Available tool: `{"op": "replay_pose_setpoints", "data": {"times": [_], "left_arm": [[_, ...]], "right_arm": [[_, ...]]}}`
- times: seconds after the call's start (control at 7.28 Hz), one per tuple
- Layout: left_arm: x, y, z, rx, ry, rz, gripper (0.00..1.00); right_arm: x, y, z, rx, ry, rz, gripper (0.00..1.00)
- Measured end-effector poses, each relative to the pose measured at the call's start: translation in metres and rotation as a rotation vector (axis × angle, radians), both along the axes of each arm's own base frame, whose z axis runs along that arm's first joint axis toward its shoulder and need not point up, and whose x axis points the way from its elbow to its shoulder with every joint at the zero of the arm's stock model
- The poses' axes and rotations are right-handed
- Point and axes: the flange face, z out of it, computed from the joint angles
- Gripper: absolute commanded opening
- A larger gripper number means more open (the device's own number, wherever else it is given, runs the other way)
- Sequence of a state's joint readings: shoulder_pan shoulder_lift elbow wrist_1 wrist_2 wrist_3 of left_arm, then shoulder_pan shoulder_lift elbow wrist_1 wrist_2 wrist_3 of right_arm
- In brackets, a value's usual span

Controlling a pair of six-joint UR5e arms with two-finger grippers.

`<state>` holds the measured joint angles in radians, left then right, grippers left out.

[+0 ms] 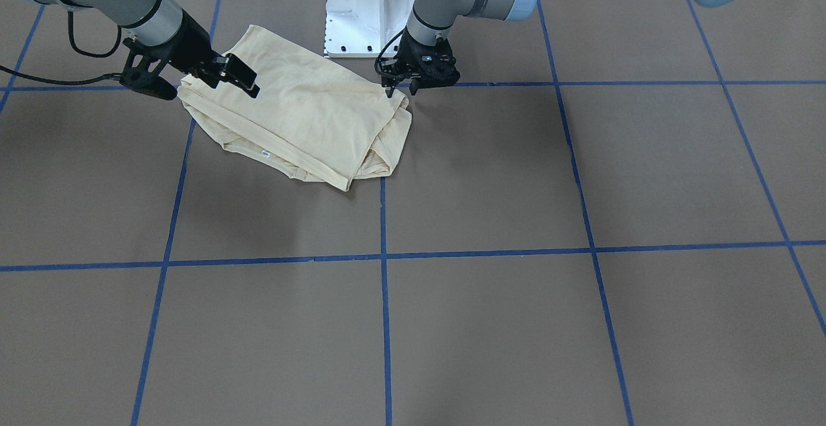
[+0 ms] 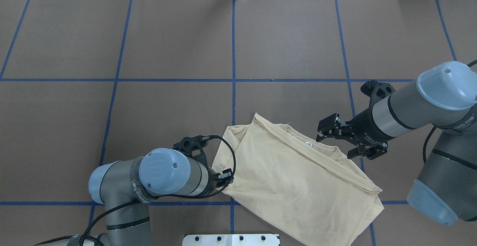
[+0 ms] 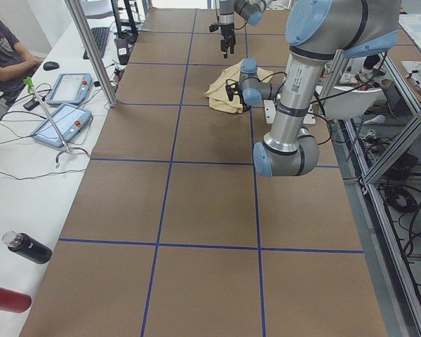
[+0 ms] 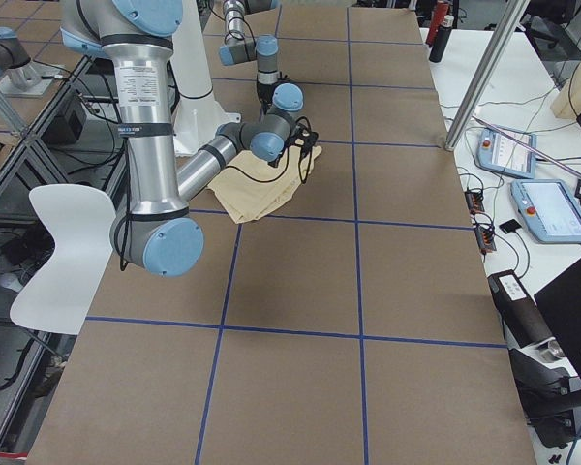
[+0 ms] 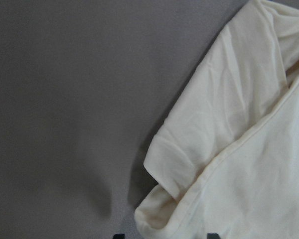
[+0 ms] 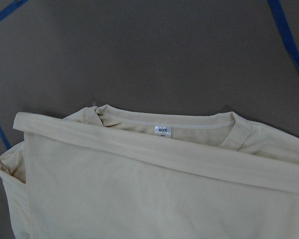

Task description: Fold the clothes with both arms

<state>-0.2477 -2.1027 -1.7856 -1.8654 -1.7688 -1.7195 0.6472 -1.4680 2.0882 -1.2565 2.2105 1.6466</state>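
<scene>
Near the top of the front-facing view, left of centre, the shirt lies folded into a rough oblong on the brown table, just below the white base. Its long axis runs from upper left to lower right. The right claw hangs spread wide over the oblong's upper-left end. The left claw points straight down at the right-hand corner, fingers a little apart; whether they touch the cloth cannot be told here. In the overhead view the shirt sits low and right of centre, with the same slant. Its collar edge and white label face the upper right, towards the right claw just beside them, jaws wide. The left claw is mostly hidden under its own wrist at the short left end. In both side views the shirt is a small pale patch far up the table and the claws are too small to judge. In the left wrist view a folded corner at bottom centre lies between two parted dark fingertips. The right wrist view shows collar and label straight ahead, no fingers in frame. The left claw seems nearer a hold; the right would need to drop to the collar.
</scene>
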Motion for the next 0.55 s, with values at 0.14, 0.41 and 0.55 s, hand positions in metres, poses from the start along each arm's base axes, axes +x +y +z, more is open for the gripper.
{"op": "replay_pose_setpoints", "data": {"times": [0.14, 0.41, 0.55], "left_arm": [[-0.001, -0.0019, 0.0003, 0.0, 0.0, -0.003, 0.14], [-0.0028, -0.0059, 0.0006, 0.0, -0.001, -0.01, 0.0], [-0.0045, -0.0089, 0.0004, 0.0, 0.0, -0.015, 0.0]], "right_arm": [[-0.0005, -0.0004, 0.0011, -0.002, 0.002, 0.0, 1.0], [-0.0018, -0.0014, 0.0039, -0.005, 0.008, 0.001, 1.0], [-0.003, -0.0015, 0.0049, -0.007, 0.01, 0.0, 1.0]]}}
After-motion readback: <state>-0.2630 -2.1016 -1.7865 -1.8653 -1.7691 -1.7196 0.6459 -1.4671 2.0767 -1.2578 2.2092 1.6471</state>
